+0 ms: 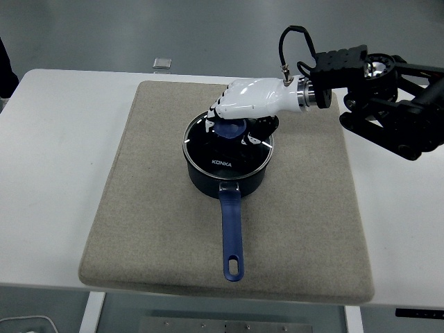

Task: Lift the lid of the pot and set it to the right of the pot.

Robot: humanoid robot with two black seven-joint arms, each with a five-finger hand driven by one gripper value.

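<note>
A dark blue pot (pixel 229 179) with a long blue handle (pixel 232 236) pointing toward the near edge stands on a beige mat (pixel 152 208). Its glass lid (pixel 223 151) lies on the rim, with a blue knob (pixel 227 129) at its middle. My white right hand (pixel 239 119) comes in from the right and sits over the knob. Its fingers curl down on the knob's far-left side and the thumb is on the right side. The lid looks seated on the pot. The left arm does not show.
The mat covers the middle of the white table (pixel 55 173), with bare mat to the right of the pot (pixel 312 187). A small grey object (pixel 161 63) lies at the table's far edge. My black forearm (pixel 388 104) hangs over the right side.
</note>
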